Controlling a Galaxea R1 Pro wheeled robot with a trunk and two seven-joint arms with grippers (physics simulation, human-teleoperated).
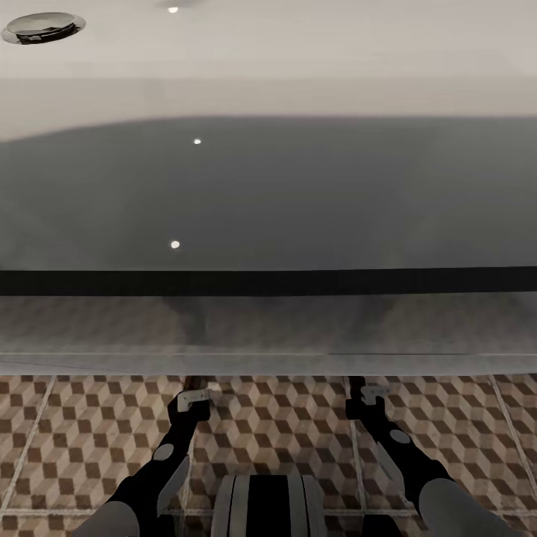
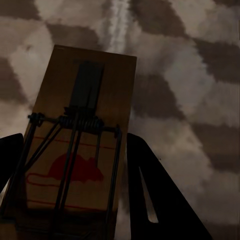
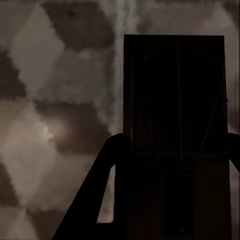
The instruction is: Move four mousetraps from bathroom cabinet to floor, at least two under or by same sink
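Your left gripper is clamped on a mousetrap; in the left wrist view its two dark fingers sit against the board's long edges, and you can read the tan face, the black wire spring and the red mouse print plainly. Your right gripper likewise has its fingers closed against the sides of a second mousetrap; that board is in deep shadow, so you can make out only faint wire lines and its outline, and its near end is cut off by the frame. That makes two traps counted, one in each gripper.

Both wrist views show the cube-patterned bathroom floor beyond the boards, blurred, with a pale grout line; you cannot tell from them whether either trap touches the tiles.

From the head view you see what the wrists do not: both arms reaching forward over the bathroom floor, left gripper and right gripper at the near edge of a large white glossy sink; the traps themselves are too small and hidden there to pick out. The sink fills the far scene, with a round drain at far left.
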